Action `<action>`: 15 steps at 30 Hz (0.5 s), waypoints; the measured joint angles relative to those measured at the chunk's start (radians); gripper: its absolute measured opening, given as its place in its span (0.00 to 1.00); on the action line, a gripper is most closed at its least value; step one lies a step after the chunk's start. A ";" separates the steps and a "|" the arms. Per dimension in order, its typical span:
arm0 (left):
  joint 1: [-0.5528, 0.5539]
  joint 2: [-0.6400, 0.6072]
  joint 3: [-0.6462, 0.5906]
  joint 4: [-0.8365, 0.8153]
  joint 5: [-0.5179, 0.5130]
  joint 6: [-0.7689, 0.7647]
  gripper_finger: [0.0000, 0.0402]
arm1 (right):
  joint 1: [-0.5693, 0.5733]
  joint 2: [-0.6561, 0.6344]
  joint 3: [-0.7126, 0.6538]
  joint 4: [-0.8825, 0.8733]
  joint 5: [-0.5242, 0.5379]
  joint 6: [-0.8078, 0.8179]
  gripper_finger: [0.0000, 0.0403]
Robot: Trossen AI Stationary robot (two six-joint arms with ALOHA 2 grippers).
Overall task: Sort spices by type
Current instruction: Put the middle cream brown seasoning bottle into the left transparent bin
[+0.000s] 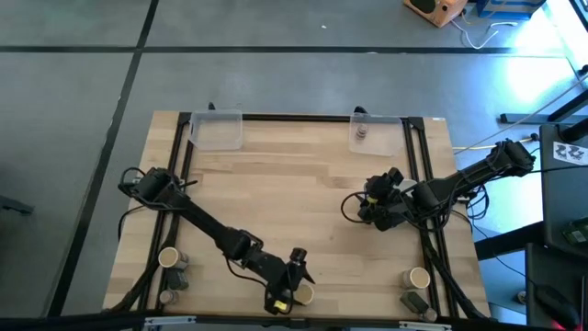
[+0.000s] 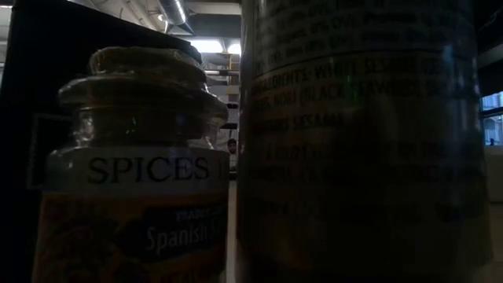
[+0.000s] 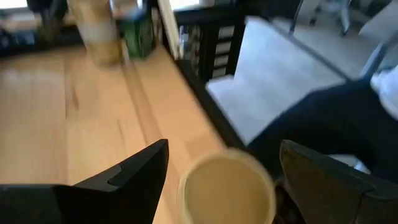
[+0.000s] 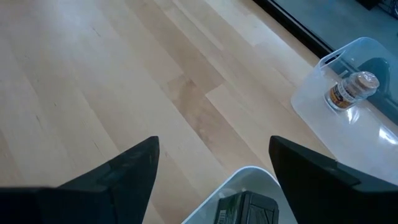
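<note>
1. My left gripper hangs open at the table's near edge, a pale-topped spice cylinder between its fingers, ungripped.
2. My right gripper hovers open, empty, mid-table.

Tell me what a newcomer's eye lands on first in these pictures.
First, the left tool, low at the table's near edge, its open fingers flanking a tan cylinder with a pale top. Next, the right tool, open above a white dish on the table's right side. At the far edge sit two clear trays, the left tray showing nothing inside, the right tray holding one small jar.
</note>
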 joint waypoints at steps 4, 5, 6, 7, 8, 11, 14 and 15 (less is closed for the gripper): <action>0.000 -0.001 0.000 0.046 0.000 0.004 0.73 | 0.000 0.000 0.000 0.000 0.000 0.000 0.75; 0.000 -0.001 0.000 0.054 0.000 0.012 0.73 | 0.000 0.000 0.000 0.000 0.000 0.000 0.75; 0.000 -0.001 0.000 0.063 0.000 0.022 0.73 | 0.000 0.000 0.000 0.000 0.000 0.000 0.75; 0.000 -0.001 0.000 0.061 0.000 0.022 0.73 | 0.000 0.000 0.000 0.000 0.000 0.000 0.75; 0.000 -0.002 0.000 0.055 0.000 0.018 0.74 | 0.000 0.000 0.000 0.000 0.000 0.000 0.75; -0.001 -0.001 0.000 0.039 0.000 -0.006 0.77 | 0.000 0.000 0.000 0.000 0.000 0.000 0.75; -0.003 -0.002 0.000 0.012 0.000 -0.027 0.83 | 0.000 0.000 0.000 0.000 0.000 0.000 0.75; -0.005 -0.002 0.000 0.001 0.000 -0.032 0.86 | 0.000 0.000 0.000 0.000 0.000 0.000 0.75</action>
